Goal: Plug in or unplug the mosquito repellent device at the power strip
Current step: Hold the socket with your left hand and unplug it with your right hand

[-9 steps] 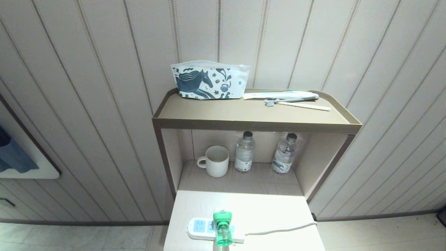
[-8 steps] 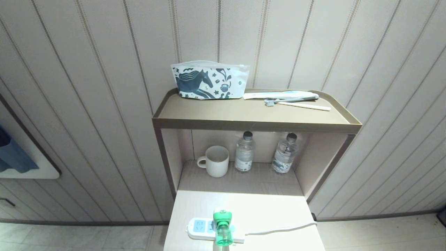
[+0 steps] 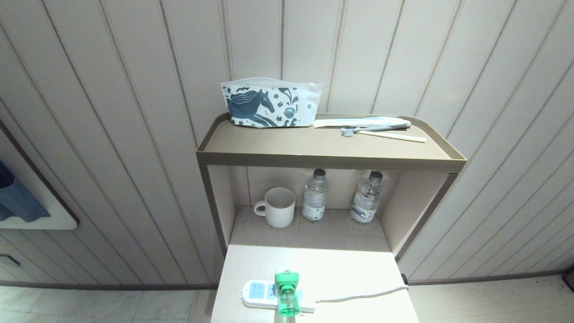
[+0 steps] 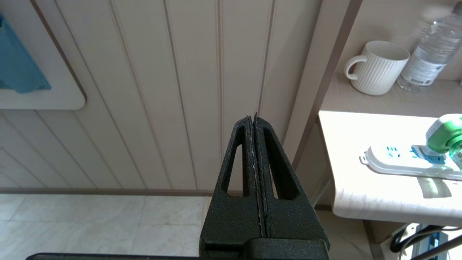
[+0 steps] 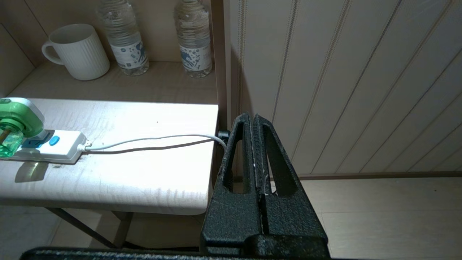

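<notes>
At the head view's bottom centre, the repellent point(image 3: 286, 294) sat plugged into the strip point(image 3: 262, 295) on the bench point(image 3: 341, 273), so unplugging looked the likely job. Left gripper point(image 4: 252, 117) and right gripper point(image 5: 251, 117) hung off the bench's sides, jaws pressed together, empty.

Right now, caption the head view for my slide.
Mosquito repellent device plugged into the power strip on a white table; mug and two bottles shelved behind.
</notes>
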You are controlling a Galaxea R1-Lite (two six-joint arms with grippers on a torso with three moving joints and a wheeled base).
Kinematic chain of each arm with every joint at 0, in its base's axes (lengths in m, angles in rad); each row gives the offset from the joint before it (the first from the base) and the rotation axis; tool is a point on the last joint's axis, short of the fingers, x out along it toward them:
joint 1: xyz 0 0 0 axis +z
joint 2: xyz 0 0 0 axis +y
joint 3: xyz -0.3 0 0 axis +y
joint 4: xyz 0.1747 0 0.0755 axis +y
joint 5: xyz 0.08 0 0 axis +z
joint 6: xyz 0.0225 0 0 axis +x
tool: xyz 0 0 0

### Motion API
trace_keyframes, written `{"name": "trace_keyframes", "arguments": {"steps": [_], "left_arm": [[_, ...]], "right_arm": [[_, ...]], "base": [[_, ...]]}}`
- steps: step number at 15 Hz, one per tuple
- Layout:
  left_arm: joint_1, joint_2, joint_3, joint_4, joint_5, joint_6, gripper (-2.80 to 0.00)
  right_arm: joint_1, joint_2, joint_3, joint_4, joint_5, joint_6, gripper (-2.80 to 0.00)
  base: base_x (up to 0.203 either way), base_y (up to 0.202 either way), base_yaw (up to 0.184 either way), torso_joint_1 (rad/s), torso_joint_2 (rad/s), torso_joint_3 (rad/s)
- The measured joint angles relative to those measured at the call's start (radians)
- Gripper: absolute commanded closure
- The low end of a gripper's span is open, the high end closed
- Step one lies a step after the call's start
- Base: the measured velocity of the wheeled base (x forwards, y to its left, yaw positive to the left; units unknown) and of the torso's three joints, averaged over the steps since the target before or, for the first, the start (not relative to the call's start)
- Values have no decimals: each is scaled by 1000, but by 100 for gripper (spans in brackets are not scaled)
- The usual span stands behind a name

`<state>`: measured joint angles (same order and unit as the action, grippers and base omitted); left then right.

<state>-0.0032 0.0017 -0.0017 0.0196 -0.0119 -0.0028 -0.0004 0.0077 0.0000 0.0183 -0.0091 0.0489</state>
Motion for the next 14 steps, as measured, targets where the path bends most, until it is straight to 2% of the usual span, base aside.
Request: {"name": "trace_keyframes", "arguments": {"steps": [3, 14], "left_arm": [[0, 0, -1, 0, 0, 0, 0], [0, 0, 0, 0, 0, 0, 0]], "right_arm": [[0, 0, 0, 0, 0, 0, 0], [0, 0, 0, 0, 0, 0, 0]], "base": [[-5, 100, 2, 1, 3, 2], [0, 195, 0, 3, 2, 3]]}}
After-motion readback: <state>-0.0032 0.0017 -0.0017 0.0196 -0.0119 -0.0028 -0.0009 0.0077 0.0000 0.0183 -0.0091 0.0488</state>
